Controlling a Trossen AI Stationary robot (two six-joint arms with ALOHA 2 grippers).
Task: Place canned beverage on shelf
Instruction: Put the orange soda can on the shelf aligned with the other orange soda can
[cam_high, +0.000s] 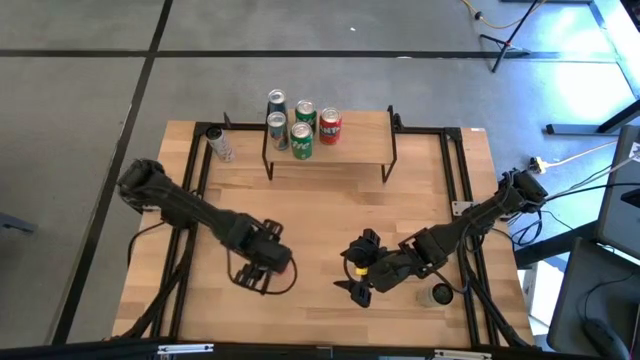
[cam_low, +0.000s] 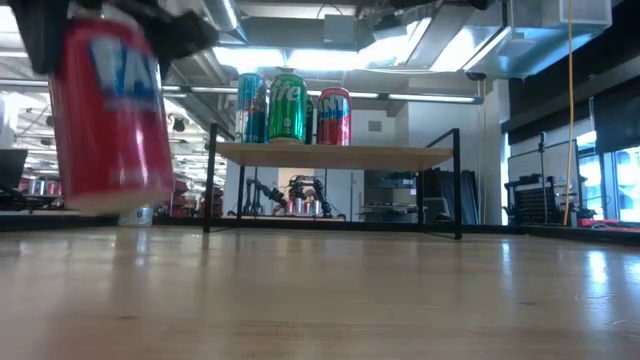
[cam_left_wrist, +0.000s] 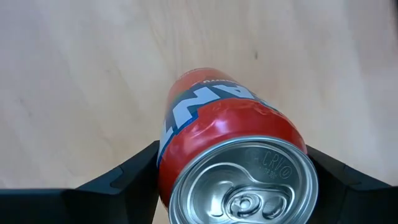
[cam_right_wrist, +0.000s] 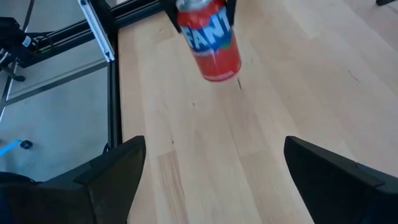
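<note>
Red can (cam_left_wrist: 230, 155) clamped in left gripper (cam_high: 262, 262), hanging clear of tabletop (cam_high: 320, 215) at near left.
Carrying it toward the shelf (cam_high: 360, 148) at the far middle, I'm judging the way to do this well: gaining height first so the can's base clears the plank edge, holding it upright, aiming for bare wood right of the five cans (cam_high: 302, 124) already up there, setting down before letting go. Right gripper (cam_high: 360, 275) is waiting near right, fingers spread, holding nothing.
</note>
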